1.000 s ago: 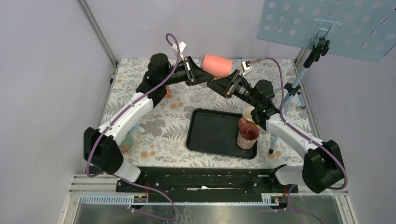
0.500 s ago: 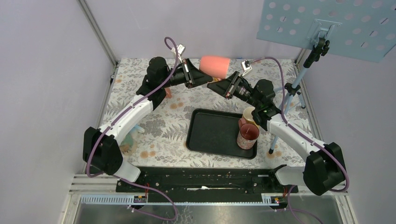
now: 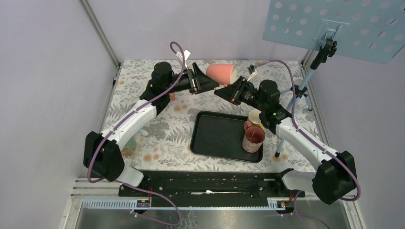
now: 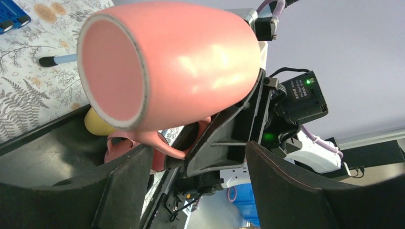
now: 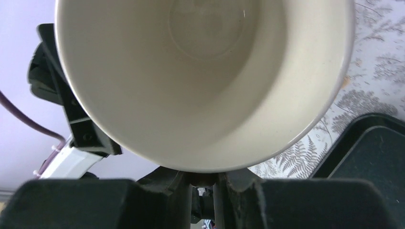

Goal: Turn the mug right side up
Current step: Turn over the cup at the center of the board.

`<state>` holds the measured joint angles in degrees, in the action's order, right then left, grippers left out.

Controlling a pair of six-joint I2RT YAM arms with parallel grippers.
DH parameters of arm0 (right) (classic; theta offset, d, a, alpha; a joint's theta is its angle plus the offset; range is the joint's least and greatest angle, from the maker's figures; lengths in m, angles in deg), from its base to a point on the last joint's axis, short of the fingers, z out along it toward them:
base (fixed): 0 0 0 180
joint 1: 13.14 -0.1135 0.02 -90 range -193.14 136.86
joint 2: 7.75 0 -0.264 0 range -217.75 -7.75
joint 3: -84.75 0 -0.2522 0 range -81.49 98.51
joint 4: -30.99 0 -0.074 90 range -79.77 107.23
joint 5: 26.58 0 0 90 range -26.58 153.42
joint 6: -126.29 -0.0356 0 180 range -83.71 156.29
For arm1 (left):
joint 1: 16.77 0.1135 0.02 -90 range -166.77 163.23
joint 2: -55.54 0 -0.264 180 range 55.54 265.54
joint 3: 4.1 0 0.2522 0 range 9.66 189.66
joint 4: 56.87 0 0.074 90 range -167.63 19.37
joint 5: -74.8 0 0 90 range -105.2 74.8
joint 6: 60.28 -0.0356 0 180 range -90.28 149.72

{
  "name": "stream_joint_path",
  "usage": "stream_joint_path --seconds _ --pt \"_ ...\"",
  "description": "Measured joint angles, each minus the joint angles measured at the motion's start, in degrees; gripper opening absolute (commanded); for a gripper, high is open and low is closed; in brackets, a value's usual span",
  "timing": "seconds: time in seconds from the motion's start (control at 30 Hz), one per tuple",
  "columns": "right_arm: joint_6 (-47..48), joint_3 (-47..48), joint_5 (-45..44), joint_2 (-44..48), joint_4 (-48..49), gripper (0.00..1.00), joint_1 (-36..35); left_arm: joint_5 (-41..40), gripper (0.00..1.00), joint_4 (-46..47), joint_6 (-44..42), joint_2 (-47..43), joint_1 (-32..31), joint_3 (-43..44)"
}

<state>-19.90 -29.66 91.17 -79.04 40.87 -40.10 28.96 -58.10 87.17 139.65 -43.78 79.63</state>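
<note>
Pointing mouth-right (axis horiz.), mug [image 3: 222, 72] handle-clamped by right fingers [image 5: 296, 202]; left fingers [image 4: 296, 191] spread.

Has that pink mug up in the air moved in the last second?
Yes, slightly: in the overhead view the pink mug has shifted down, closer to the black tray.

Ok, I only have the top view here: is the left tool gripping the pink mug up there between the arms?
Observer: No. The left wrist view shows the left tool with its fingers spread wide, not closed on the mug.
Operator: Then what carries it?
Observer: The right tool. It is shut on the mug at the handle side, with the mug's mouth facing its own camera.
</note>
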Motion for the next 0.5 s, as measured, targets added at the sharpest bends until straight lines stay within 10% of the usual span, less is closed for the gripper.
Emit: stream_joint_path --seconds 0.5 --pt "11.8 4.0 -10.8 0.3 -28.3 0.0 -2.8 -10.6 0.99 -14.4 -14.1 -7.7 0.0 -2.0"
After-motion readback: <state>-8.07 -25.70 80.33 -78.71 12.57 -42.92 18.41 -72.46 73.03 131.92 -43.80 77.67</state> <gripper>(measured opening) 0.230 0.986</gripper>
